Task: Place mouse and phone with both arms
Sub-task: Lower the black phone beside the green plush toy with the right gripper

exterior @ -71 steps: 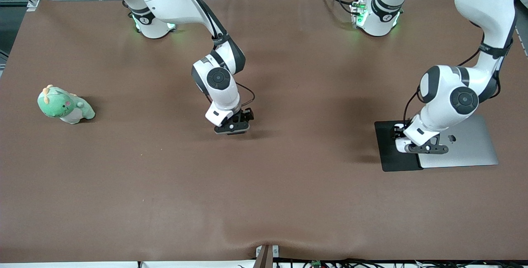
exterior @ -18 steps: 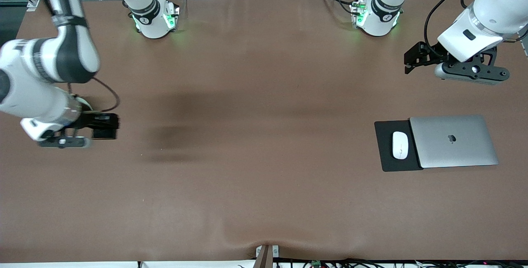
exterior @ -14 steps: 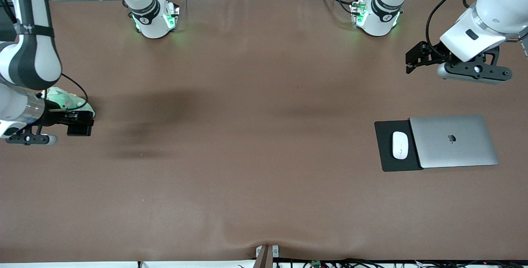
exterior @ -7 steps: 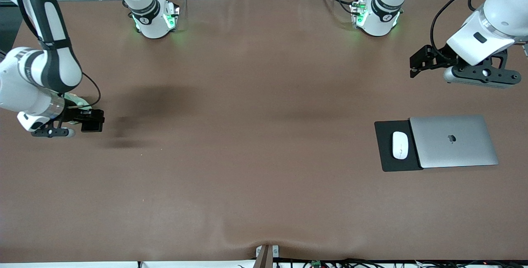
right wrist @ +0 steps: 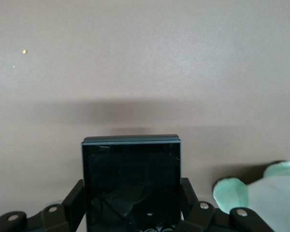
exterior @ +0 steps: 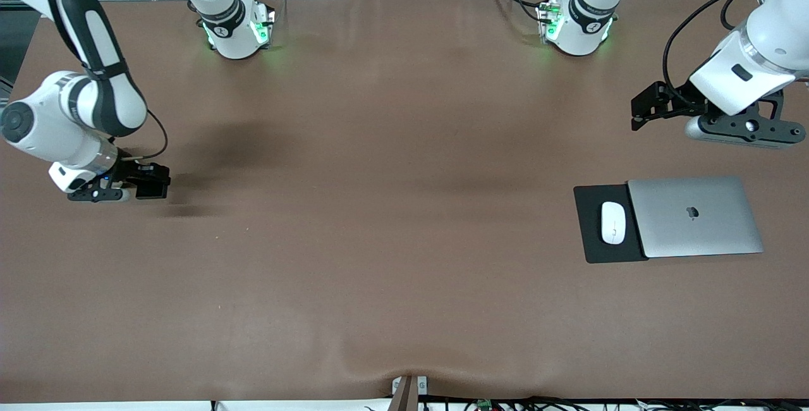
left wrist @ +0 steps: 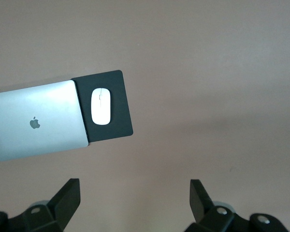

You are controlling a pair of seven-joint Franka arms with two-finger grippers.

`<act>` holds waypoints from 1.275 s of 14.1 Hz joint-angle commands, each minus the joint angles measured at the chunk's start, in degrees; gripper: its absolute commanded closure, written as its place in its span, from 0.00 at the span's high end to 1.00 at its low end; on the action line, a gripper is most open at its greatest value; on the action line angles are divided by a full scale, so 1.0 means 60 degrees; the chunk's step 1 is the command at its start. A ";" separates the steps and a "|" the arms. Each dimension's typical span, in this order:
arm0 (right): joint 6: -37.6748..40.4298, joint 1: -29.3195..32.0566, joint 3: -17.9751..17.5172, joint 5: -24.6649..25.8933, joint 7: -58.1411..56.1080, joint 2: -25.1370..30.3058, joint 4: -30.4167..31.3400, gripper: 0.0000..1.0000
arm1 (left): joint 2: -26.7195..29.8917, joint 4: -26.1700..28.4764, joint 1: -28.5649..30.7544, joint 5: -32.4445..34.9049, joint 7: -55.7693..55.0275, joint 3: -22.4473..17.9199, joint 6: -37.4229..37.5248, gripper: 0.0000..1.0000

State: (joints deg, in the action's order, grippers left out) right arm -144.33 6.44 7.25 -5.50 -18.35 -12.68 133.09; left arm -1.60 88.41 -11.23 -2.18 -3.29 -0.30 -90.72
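The white mouse [exterior: 612, 222] [left wrist: 101, 106] lies on a black pad [exterior: 594, 248] [left wrist: 120, 126] toward the left arm's end of the table. High over bare cloth hangs my left gripper [exterior: 646, 114] [left wrist: 134, 186], open and empty, well apart from the mouse. My right gripper [exterior: 143, 183] [right wrist: 130, 194] is shut on the black phone [exterior: 153, 184] [right wrist: 130, 169], one finger on each side edge. It holds the phone flat, a little above the cloth at the right arm's end, with the phone's shadow on the table below.
A closed silver laptop [exterior: 695, 216] [left wrist: 38, 121] lies with one edge on the pad, beside the mouse. A green plush toy [right wrist: 273, 193] sits on the cloth close to the right gripper; the right arm hides it in the front view. Brown cloth covers the table.
The right gripper has carried the phone a short way toward the table's middle and lower. The left gripper has drifted slightly toward its end of the table. The mouse has not moved.
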 commanded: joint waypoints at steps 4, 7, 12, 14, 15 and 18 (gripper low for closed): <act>-0.0979 0.0112 -0.0124 -0.0167 -0.0193 0.0078 0.0888 0.00 | -0.0041 -0.0249 -0.0003 -0.0456 -0.0286 -0.0067 0.0150 1.00; -0.2145 0.0201 -0.0124 -0.0167 -0.0135 0.0078 0.1648 0.00 | -0.0026 -0.0219 -0.0003 -0.0456 -0.0286 -0.0067 0.0165 1.00; -0.2386 0.0157 -0.0124 -0.0167 0.0011 0.0034 0.1842 0.00 | 0.0164 0.0000 -0.0018 -0.0398 -0.0300 -0.0008 0.0165 1.00; -0.2400 0.0142 -0.0124 -0.0167 0.0143 -0.0010 0.1856 0.00 | 0.0208 0.0059 -0.0047 -0.0339 -0.0300 0.0021 0.0165 1.00; -0.2415 0.0142 -0.0124 -0.0167 0.0259 -0.0068 0.1871 0.01 | 0.0223 0.0088 -0.0076 -0.0339 -0.0329 0.0021 0.0150 1.00; -0.2444 0.0099 -0.0138 -0.0167 0.0626 -0.0171 0.1958 0.06 | 0.0384 0.0351 -0.0062 -0.0280 -0.0388 0.0050 -0.0011 1.00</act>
State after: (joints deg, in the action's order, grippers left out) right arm -157.94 6.72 7.13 -5.52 -16.20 -13.98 143.57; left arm -1.47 88.23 -11.42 -3.78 -4.53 -0.14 -90.34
